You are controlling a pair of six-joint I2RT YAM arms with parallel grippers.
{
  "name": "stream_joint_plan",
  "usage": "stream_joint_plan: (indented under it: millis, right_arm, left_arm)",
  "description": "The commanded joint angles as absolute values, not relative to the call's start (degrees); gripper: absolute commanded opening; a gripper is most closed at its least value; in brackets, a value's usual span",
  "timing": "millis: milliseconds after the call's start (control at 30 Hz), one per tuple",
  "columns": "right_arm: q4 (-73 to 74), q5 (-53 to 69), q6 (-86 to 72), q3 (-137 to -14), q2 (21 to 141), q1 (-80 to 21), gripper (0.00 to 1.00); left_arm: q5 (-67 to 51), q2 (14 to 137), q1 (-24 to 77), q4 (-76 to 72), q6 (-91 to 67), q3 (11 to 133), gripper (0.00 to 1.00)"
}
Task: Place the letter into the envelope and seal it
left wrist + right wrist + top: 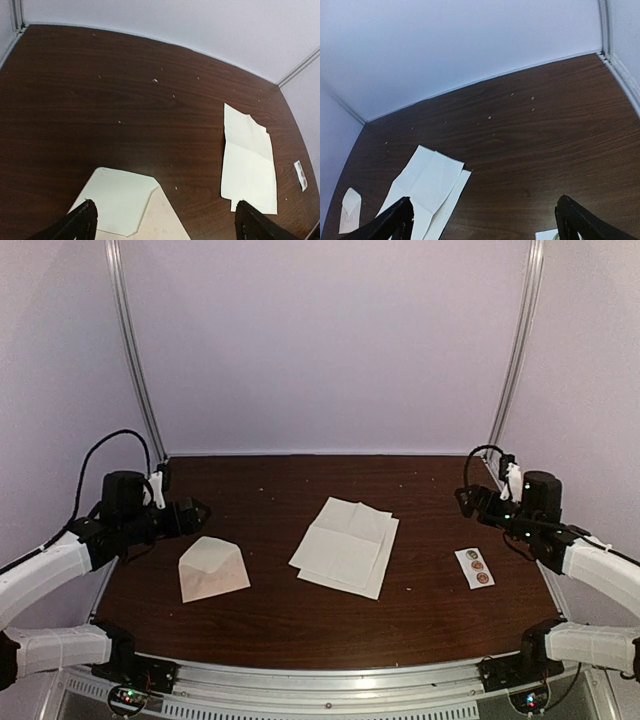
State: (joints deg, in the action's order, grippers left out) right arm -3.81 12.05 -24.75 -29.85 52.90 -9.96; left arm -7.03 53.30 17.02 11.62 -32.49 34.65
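At far left, the left hand [195,512]: raised over the left side of the worktop [280,625], fingers [82,222] spread wide, nothing held.

Just right of it and a little nearer, the envelope [212,568]: flat on the wood, triangular flap open and pointing toward the far wall, pocket end toward the arm bases. Probably feather-light and limp. Likely to skate across the smooth wood at the slightest nudge. Best pinned down at the body with one fingertip, or pinched along the flap edge, to open the mouth.

Mid-worktop, well apart from the envelope, the letter [345,547]: off-white, creased, seemingly partly folded with offset layers, lying askew, clearly bigger than the envelope. Judged thin, floppy and easy to crumple, with no thickness to seize from above. Best taken at a loose corner or along the offset edge, or dragged toward the worktop's rim to get a finger under it. Probably in need of further folding to fit.

Farther right, a small white sticker strip [474,567] bearing round stickers.

At far right, the right hand [470,502]: aloft, fingers [395,222] wide apart, empty.

Nothing begun yet: letter outside, flap unsealed.
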Motion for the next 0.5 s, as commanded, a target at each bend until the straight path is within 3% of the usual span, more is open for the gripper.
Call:
stream_joint_plan:
  millis: [0, 267, 467]
  right_arm:
    - [-10.8, 17.07, -30.88, -26.56, 57.27, -18.29, 0.98]
    - [-20.94, 14.6, -42.02, -25.85, 67.47, -30.03, 0.89]
    - [-23.57, 12.53, -46.58, -28.38, 73.62, -32.48, 0.79]
  left_arm:
    - [-9.5, 57.23, 23.38, 0.99, -37.76, 31.84, 0.96]
    - [-8.01, 71.15, 36.19, -9.63, -38.58, 36.19, 0.71]
    - [-11.91, 83.77, 41.03, -17.84, -38.86, 41.65, 0.61]
